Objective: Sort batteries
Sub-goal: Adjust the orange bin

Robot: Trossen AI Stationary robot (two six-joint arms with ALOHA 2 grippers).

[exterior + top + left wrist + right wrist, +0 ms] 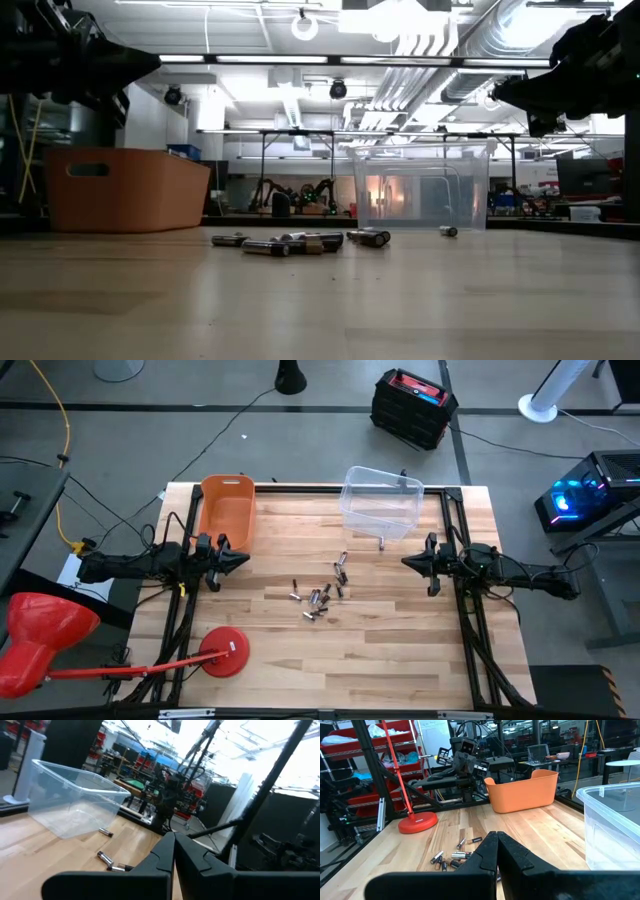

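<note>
The batteries [322, 596] lie loose on the wooden table [400, 650], clustered near its middle: small cylinders, some silvery-grey, some dark, lying on their sides at mixed angles. One more cell [380, 544] lies apart, just beside the clear bin [381, 502]. The orange bin [225, 510] stands at the table's far left. The left gripper [243, 559] hangs above the table near the orange bin, fingers pressed together, holding nothing. The right gripper [407, 561] hangs opposite, near the clear bin, fingers likewise pressed together and empty.
</note>
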